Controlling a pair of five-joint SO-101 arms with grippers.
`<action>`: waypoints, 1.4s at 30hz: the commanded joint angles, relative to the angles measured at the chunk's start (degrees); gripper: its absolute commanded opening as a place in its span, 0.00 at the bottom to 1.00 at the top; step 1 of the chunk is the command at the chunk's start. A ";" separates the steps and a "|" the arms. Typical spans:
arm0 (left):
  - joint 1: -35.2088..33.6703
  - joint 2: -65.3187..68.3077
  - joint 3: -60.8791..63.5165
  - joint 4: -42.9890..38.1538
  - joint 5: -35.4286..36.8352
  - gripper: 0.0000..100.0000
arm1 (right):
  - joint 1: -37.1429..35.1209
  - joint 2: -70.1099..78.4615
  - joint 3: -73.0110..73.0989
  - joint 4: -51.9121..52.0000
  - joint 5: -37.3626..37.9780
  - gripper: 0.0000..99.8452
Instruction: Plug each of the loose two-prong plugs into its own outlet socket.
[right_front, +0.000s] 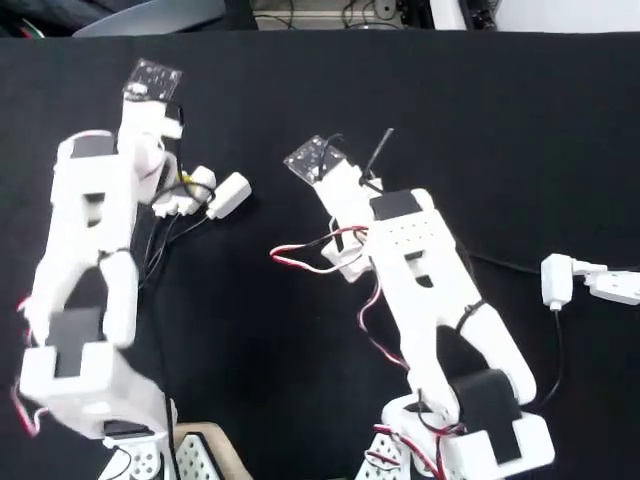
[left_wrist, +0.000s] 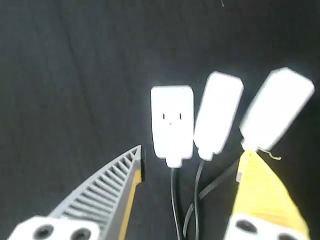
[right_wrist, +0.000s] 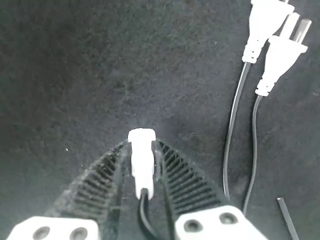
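Right gripper (right_wrist: 141, 147) pinched narrow on a white two-prong plug (right_wrist: 141, 165), its cord running back between the fingers, above the black table (right_wrist: 75, 75). First loose plug (right_wrist: 262, 20) and second loose plug (right_wrist: 282, 52) lie side by side, well apart from it. Left gripper (left_wrist: 194, 154) spread wide behind three white sockets in a row: slotted socket (left_wrist: 172, 125), middle socket (left_wrist: 218, 114), third socket (left_wrist: 277, 107).

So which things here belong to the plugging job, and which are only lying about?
Job: three white plastic socket blocks; white two-prong plug in the right jaws; two loose white plugs.
Lying about: grey curved object; dark cables; both past the black table.
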 joint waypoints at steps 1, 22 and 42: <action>0.92 7.21 -13.05 0.62 -0.35 0.30 | 0.88 0.40 -3.82 -1.23 0.53 0.01; 13.14 14.95 -10.33 1.05 0.00 0.22 | 1.05 2.59 -4.18 -2.81 0.88 0.01; 15.60 -3.69 9.98 -4.75 -13.01 0.29 | 1.14 2.59 -4.18 -2.81 0.97 0.01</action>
